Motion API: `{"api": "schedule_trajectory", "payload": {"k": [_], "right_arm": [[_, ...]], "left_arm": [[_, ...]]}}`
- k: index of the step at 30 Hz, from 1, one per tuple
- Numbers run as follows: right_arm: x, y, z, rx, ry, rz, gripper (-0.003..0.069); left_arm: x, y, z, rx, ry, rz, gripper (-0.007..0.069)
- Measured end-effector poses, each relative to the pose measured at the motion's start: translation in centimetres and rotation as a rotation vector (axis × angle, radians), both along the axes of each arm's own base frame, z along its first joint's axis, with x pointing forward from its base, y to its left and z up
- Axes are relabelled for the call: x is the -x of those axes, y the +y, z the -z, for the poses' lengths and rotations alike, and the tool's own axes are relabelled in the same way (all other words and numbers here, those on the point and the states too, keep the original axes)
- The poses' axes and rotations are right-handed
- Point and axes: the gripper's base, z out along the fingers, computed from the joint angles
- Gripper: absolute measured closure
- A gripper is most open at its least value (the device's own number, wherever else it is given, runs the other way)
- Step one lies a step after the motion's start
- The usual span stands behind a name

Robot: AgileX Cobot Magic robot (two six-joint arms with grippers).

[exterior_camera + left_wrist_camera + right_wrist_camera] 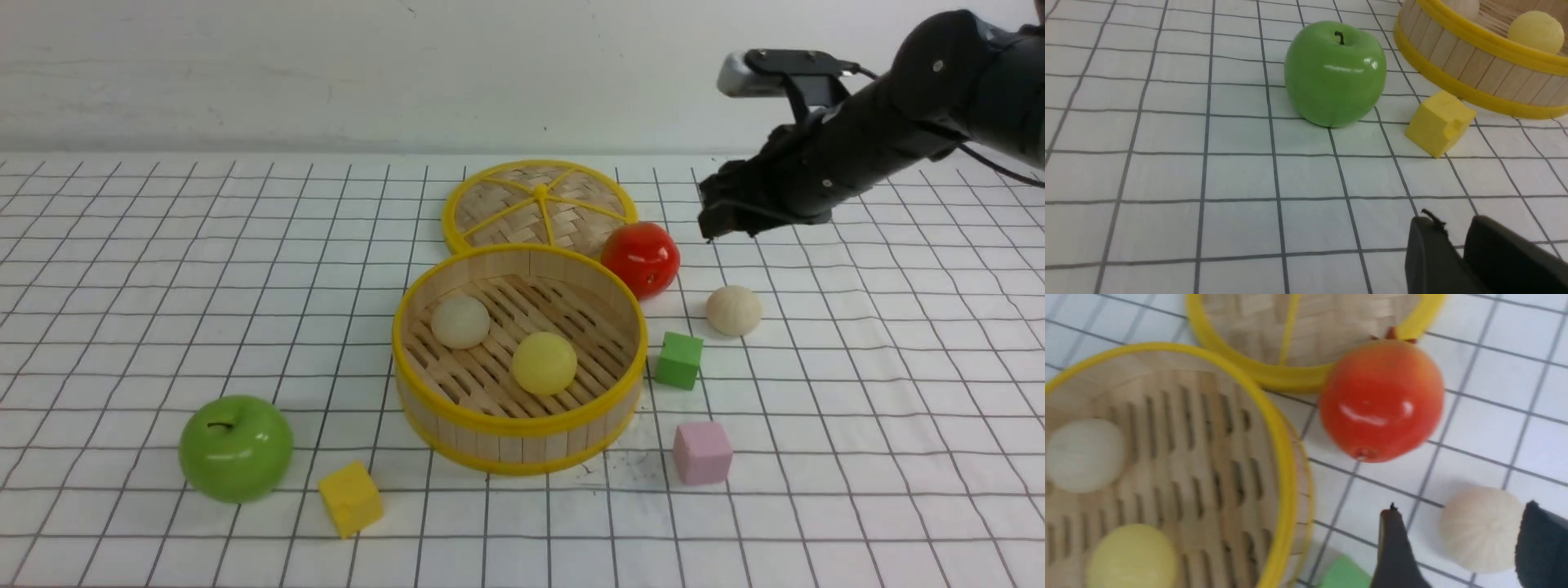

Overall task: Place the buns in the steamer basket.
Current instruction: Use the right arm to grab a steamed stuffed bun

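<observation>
Wooden steamer basket [522, 437], matte buns [461, 322], glossy green apple [235, 449]

front camera wide, forward over the table [163, 269]; both wrist cameras close above it; steamer basket [522, 433] common to all

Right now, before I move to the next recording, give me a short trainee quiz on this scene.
1. How many buns lie inside the steamer basket?
2. True or false: the right gripper is shut on the cream bun beside the red fruit.
3. Which cube sits nearest the green apple: A pink, B yellow, C green?
Key: 1. Two: a pale bun and the yellow bun. 2. False: it is open, holding nothing. 3. B, the yellow cube.
</observation>
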Motion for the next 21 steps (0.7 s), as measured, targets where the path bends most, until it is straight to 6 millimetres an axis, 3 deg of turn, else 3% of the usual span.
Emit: {"api": "schedule_trajectory", "payload": {"k": [6,17,21], "right_arm": [[-1.2,0.1,4.0,0.065,0.049,-0.001,0.0301],[-2.4,-0.8,6.8,0.031,0.078,0.110,0.0367],[-2.5,-0.8,7.9,0.030,0.108,0.121,0.0447]], "left_arm": [[0.0,0.0,0.0,0.000,0.000,0.000,0.0492],[0.0,0.0,0.0,0.000,0.000,0.000,0.0483],[0.0,0.0,0.0,0.000,0.000,0.000,0.0480]]}}
